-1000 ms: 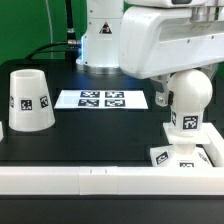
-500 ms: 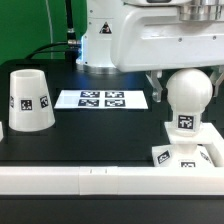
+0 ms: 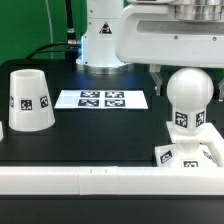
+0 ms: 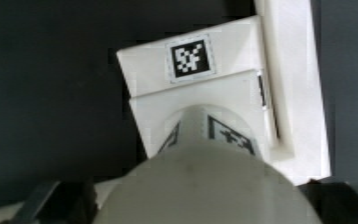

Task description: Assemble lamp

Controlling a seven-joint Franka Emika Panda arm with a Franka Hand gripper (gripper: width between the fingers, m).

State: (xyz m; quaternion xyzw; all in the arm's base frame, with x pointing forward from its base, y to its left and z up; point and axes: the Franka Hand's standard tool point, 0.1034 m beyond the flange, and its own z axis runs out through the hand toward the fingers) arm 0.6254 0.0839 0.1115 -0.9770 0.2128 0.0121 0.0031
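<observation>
Keeping its height since a second ago, the arm (image 3: pixel 150 35) has shifted slightly level by the bulb (image 3: pixel 188 98), whose round top is now fully uncovered in the exterior view, and the gripper (image 3: pixel 180 62) is around it, a finger on each side. Its fingers are mostly hidden behind the bulb there and show only as dark blurs at the picture's edge in the wrist view, but they are spread wide; they appear to hold the bulb. The shade (image 3: pixel 29 99) stands mouth-down, well apart from the bulb toward the exterior view's left. The marker board (image 3: pixel 102 99) lies flat between shade and bulb, slightly farther back. The bulb stands upright on the base (image 3: pixel 190 154), which rests against the white rail (image 3: pixel 90 178) at the table's front edge; its tagged post meets the base's top.
</observation>
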